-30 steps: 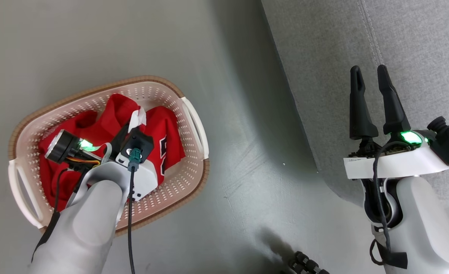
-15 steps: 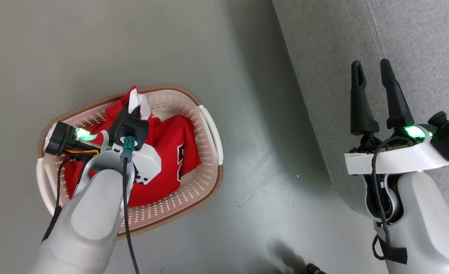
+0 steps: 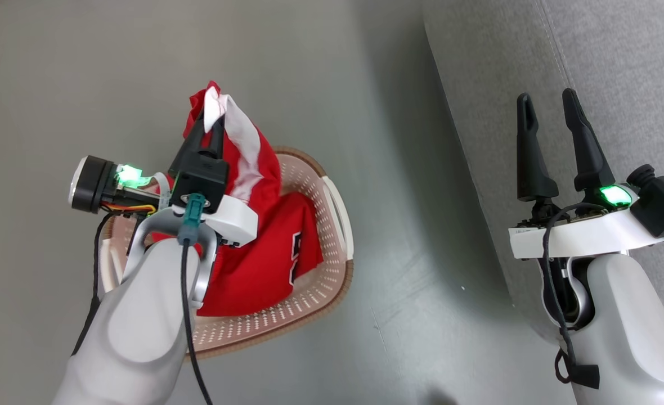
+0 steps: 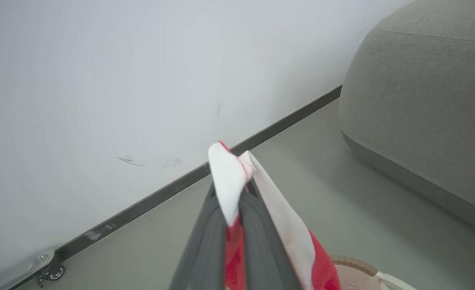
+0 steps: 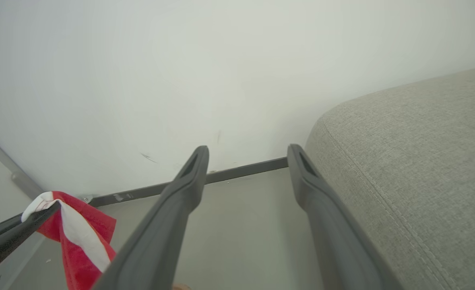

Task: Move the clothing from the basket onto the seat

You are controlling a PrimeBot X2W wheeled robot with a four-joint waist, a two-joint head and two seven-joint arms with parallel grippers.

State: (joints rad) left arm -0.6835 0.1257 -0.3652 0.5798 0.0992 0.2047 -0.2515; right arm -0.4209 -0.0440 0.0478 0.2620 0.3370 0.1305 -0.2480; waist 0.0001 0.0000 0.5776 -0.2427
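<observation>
Left end effector [image 3: 212,116] clenched on one red garment [image 3: 259,169], holding it above the basket [image 3: 309,293]; the other garment [image 3: 270,253] lies inside, neither on the seat [image 3: 619,56] yet.

— Anything readable?
— Nothing legible. The red garment [image 3: 264,264] carries a black-and-white mark [image 3: 296,256], folded and unreadable; the white bracket [image 3: 568,242] on the right arm has lettering too small.
</observation>
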